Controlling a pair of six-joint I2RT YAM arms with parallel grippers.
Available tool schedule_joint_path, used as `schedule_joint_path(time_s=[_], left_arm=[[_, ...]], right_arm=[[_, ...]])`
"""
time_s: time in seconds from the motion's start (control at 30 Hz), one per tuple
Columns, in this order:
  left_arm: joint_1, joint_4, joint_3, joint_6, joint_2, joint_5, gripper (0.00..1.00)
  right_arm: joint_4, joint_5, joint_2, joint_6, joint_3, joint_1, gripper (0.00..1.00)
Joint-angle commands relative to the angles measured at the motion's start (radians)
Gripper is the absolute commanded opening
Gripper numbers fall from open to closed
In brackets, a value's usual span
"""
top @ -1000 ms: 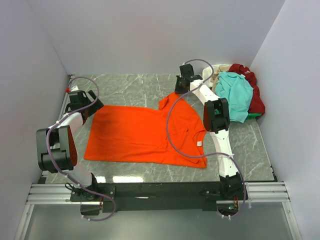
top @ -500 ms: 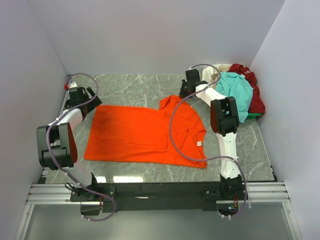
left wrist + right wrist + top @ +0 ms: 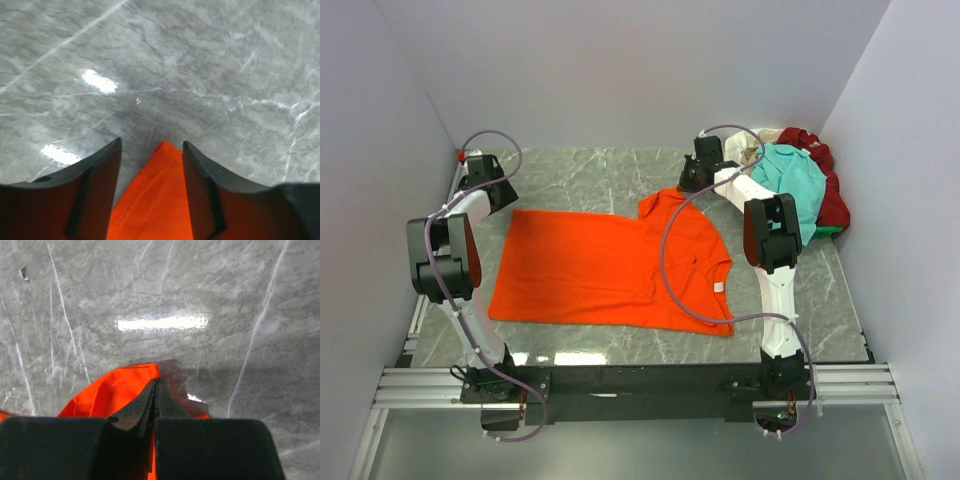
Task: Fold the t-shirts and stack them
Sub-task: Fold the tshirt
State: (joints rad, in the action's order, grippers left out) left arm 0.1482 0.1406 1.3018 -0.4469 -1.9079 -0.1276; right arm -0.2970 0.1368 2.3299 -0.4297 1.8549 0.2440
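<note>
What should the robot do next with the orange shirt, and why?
Probably close the left gripper: its fingers stand apart on either side of a far corner of the bright orange cloth t-shirt, while the right gripper is shut on its sleeve. Then both arms could fold it.

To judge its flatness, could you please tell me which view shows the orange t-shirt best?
The top external view: the whole orange t-shirt lies spread out there. The left wrist view shows only a corner at the left hand; the right wrist view, an edge pinched in the right hand.
</note>
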Motion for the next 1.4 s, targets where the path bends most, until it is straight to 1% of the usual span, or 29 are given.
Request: schedule_joint_path(time_s=[0.0,0.07,0.1,0.23,0.3,0.43,0.5,0.7,0.8,0.83,0.9,0.93,1.0,1.03,1.2,1.37], left_arm=[[-0.018,0.046,0.056,0.037,-0.035,-0.009,0.56],[-0.018,0.063,0.082,0.039,-0.057,0.006,0.50],[-0.018,0.083,0.092,0.042,-0.077,0.012,0.49],[-0.018,0.109,0.134,0.048,-0.115,0.036,0.46],[-0.019,0.109,0.139,0.047,-0.125,0.043,0.43],[-0.021,0.109,0.162,0.047,-0.146,0.057,0.42],[-0.025,0.123,0.169,0.051,-0.161,0.057,0.39],[-0.036,0.122,0.151,0.051,-0.158,0.052,0.34],[-0.035,0.119,0.145,0.050,-0.160,0.054,0.29],[-0.036,0.119,0.145,0.051,-0.161,0.057,0.24],[-0.038,0.122,0.148,0.050,-0.164,0.062,0.19],[-0.038,0.122,0.149,0.051,-0.166,0.063,0.13],[-0.039,0.125,0.154,0.051,-0.172,0.071,0.07],[-0.039,0.131,0.159,0.053,-0.175,0.072,0.00],[-0.039,0.128,0.156,0.053,-0.163,0.074,0.00],[-0.041,0.117,0.151,0.051,-0.145,0.085,0.00]], right_arm=[[0.038,0.021,-0.058,-0.004,-0.005,-0.003,0.00],[0.036,0.026,-0.057,-0.004,0.000,-0.005,0.00],[0.036,0.029,-0.057,-0.006,0.000,-0.003,0.00],[0.038,0.034,-0.058,-0.004,0.000,-0.005,0.00],[0.038,0.032,-0.060,-0.003,0.000,-0.005,0.00],[0.041,0.038,-0.061,-0.004,-0.006,-0.005,0.00],[0.044,0.037,-0.060,-0.007,-0.010,-0.003,0.00],[0.042,0.046,-0.055,-0.011,-0.006,-0.003,0.00],[0.045,0.049,-0.055,-0.014,-0.005,-0.005,0.00],[0.044,0.050,-0.053,-0.014,-0.003,-0.003,0.00],[0.044,0.050,-0.053,-0.014,-0.003,-0.005,0.00],[0.044,0.052,-0.056,-0.012,-0.005,-0.003,0.00],[0.045,0.052,-0.060,-0.012,-0.008,-0.003,0.00],[0.045,0.052,-0.064,-0.012,-0.008,-0.005,0.00],[0.071,0.044,-0.101,-0.026,-0.034,-0.011,0.00],[0.076,0.061,-0.121,-0.038,-0.011,-0.026,0.00]])
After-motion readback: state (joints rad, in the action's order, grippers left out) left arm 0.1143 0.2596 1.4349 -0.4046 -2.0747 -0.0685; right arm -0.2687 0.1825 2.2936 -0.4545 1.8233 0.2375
